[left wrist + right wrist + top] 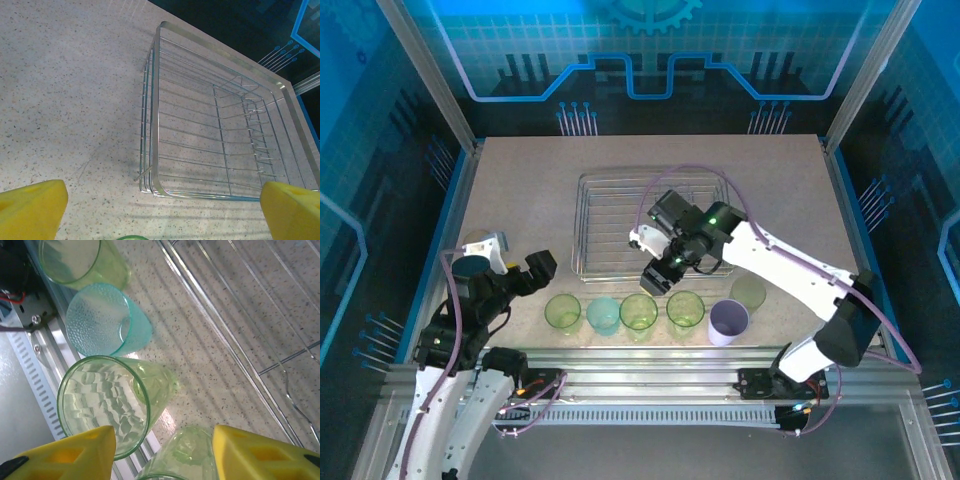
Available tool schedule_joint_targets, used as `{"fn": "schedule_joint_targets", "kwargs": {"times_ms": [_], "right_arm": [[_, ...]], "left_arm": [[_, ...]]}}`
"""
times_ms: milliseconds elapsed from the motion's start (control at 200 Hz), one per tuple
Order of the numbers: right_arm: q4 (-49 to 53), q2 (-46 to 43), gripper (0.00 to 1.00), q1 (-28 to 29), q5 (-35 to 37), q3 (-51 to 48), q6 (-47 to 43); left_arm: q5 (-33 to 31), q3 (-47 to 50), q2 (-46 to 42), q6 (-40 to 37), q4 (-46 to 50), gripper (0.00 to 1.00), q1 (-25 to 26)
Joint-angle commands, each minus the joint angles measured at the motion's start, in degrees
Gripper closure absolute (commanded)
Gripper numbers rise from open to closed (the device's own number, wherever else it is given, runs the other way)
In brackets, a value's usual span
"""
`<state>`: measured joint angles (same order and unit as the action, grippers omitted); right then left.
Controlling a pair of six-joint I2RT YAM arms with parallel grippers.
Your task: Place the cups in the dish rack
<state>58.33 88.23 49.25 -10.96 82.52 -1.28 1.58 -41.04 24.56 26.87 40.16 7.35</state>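
**Ana:** Start at the near edge. How far along is it?

**Ben:** Not begun, by my reckoning. The cups stand mouth-up in a row along the near edge of the surface [520, 180], and none of them sits in the dish rack [582, 235]. From the left there is a yellow-green cup [563, 312], the teal cup [603, 316], two more green ones, then the lavender cup [729, 322]. A paler cup [748, 292] stands just behind the lavender one. That makes six I can count, all left to load.

**Ana:** And the grippers?

**Ben:** The left gripper [538, 266] is off to the left, near the first cup. Its yellow fingers [35, 207] are spread wide with nothing between them, and it faces the rack. The right gripper [658, 276] hovers between the row and the rack's near rim. Its jaws are partly open and hold nothing. From its wrist, a green cup's rim [182, 457] lies below, between the fingers [75, 452]. I'd guess that cup is the first pick.

**Ana:** What are the cups like?

**Ben:** They are thin translucent plastic tumblers, tapering toward the base. The teal one has a pebbled walls, and the green one beside it has rippled, faceted walls. They look light and probably slippery, so they could tip easily.

**Ana:** And beyond them?

**Ben:** The surface is speckled, like stone. The rack is silver wire, rectangular, with parallel rods across the floor. It has a raised rim with rounded corners and a row of short prongs along one side.
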Motion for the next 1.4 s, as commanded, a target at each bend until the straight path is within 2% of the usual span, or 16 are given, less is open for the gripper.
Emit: {"fn": "schedule_joint_targets", "kwargs": {"times_ms": [0, 380, 891, 1006, 1131, 1396], "right_arm": [[4.6, 2.6, 0.44, 3.3, 2.0, 1.8, -4.4], [4.0, 7.1, 0.45, 7.5, 7.7, 0.5, -6.1], [5.1, 10.2, 0.75, 9.7, 12.3, 1.4, -6.5], [6.1, 10.2, 0.84, 10.2, 13.6, 2.0, -6.5], [7.8, 9.6, 1.0, 10.8, 15.3, 3.6, -6.5], [10.9, 4.5, 1.0, 10.8, 14.6, 8.7, -7.4]], "left_arm": [[1.7, 1.0, -0.7, -1.2, -1.4, 0.01, 0.3], [2.1, 1.1, -0.6, -1.3, -1.6, 0.01, 0.3], [2.1, 1.0, -0.7, -1.1, -1.2, 0.01, 0.3], [2.1, 1.0, -0.7, -1.1, -1.2, 0.01, 0.3], [1.9, 0.9, -0.6, -1.0, -0.9, 0.01, 0.3], [1.4, -2.0, 0.9, 0.0, 1.3, 0.0, 0.3]]}}
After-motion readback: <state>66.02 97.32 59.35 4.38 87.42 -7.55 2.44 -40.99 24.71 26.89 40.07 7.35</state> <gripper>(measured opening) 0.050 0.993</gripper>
